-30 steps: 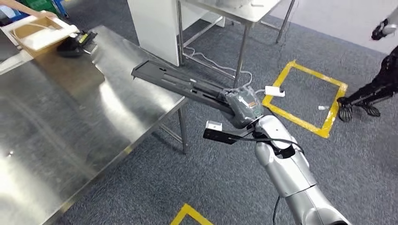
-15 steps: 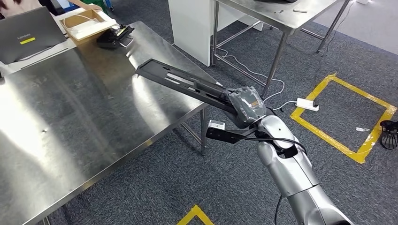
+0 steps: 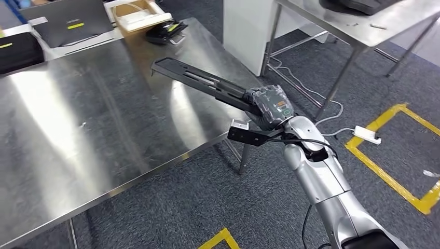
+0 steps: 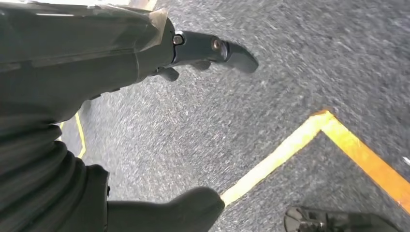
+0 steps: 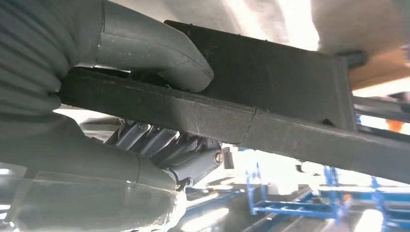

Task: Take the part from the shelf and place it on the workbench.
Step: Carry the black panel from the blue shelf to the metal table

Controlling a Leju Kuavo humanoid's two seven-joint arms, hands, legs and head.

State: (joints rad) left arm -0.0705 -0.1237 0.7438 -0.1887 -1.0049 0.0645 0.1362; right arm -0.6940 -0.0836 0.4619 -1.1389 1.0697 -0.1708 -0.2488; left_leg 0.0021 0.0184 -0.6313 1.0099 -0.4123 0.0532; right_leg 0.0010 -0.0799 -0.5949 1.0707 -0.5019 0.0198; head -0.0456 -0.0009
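Part: the long dark part (image 3: 205,83) is in the centre of the head view, a little above the middle. It is held at one end and it reaches toward the upper left, over the right edge of the steel desk (image 3: 78,119). It looks lifted, not lying on the desk.

Right hand: the right hand (image 3: 269,106) grasps the near end of the part. In the right wrist view the thick thumb (image 5: 154,50) presses on one face of the part (image 5: 270,92), and the dark fingers (image 5: 164,145) close on the other face.

Left hand: the left hand (image 4: 72,63) hangs over the grey carpet, and it holds nothing. Its fingers (image 4: 212,48) look apart, not clenched.

Change: compared with one second ago, the whole head view has shifted, so the camera has moved, probably because the robot turns toward the desk. The desk now takes more of the left half of the frame, and the far end of the part is over the steel.

Meaning: I judge that the carrying is nearly finished. What is left is to lower the part and release it.

Views: the wrist view shows the grip itself from close. The head view shows where the part is over the desk.

Other things: a laptop (image 3: 67,23) and an open box (image 3: 136,15) stand at the upper left, on the far side of the desk.
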